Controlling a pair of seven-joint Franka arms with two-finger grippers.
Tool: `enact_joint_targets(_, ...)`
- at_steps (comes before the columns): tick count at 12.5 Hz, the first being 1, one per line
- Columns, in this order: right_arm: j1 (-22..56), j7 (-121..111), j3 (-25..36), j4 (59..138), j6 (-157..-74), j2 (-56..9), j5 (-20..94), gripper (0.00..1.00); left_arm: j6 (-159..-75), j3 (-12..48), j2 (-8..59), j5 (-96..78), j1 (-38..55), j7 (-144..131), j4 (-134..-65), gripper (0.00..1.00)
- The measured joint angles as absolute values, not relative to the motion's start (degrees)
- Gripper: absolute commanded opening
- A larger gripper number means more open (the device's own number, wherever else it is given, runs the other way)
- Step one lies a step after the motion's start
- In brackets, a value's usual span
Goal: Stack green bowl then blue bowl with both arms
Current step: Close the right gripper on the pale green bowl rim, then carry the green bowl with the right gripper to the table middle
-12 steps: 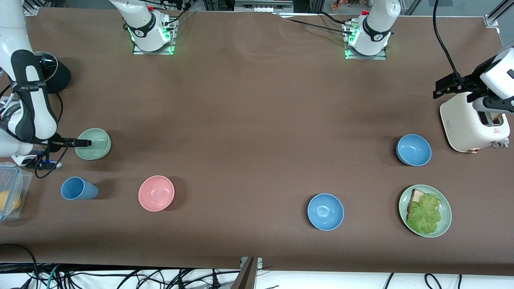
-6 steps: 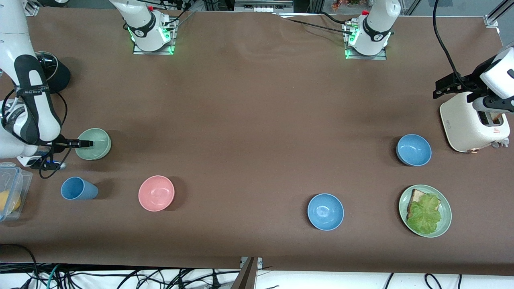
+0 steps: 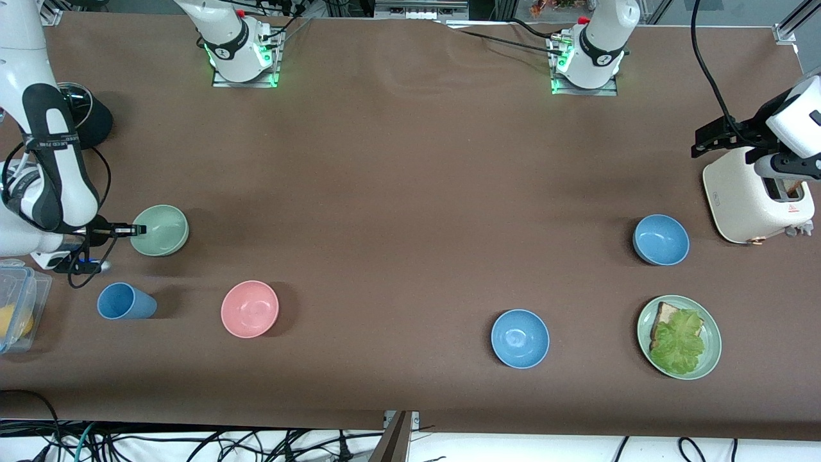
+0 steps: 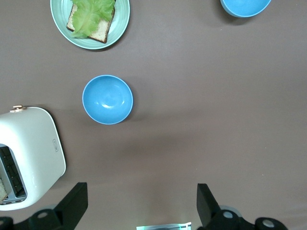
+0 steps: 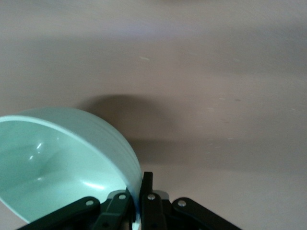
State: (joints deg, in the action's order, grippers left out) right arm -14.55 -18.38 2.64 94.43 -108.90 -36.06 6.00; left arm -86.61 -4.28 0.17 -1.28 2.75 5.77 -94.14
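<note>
The right gripper (image 3: 136,229) is clamped on the rim of the green bowl (image 3: 161,230) and holds it tilted just above the table at the right arm's end, above the blue cup (image 3: 125,301) and pink bowl (image 3: 249,308). Two blue bowls (image 3: 520,338) (image 3: 661,239) sit toward the left arm's end. The left gripper (image 4: 139,203) hangs spread wide over the toaster (image 3: 757,199).

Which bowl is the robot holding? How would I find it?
Look toward the right arm's end of the table, where the blue cup and pink bowl sit. Farther from the front camera than those two is the green bowl, its rim pinched by the right hand. It is the only pale green bowl.
</note>
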Motion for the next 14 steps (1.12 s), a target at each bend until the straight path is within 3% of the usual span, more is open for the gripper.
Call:
enact_joint_targets(4,-14.2,-3.9,-6.3,90.6,-98.9,-30.3,6.5,0.0,-86.6,-4.3,0.2,-1.3,2.8,5.8,-94.1,1.0)
enact_joint_targets(8,-12.4,21.0,-22.1,90.5,-98.7,-29.1,6.7,0.0,-86.6,-4.3,0.2,-1.3,2.8,5.8,-94.1,1.0)
enact_joint_targets(14,2.4,36.2,-24.4,90.5,-108.1,-32.4,7.1,0.0,-86.6,-4.3,0.2,-1.3,2.9,5.8,-94.1,1.0)
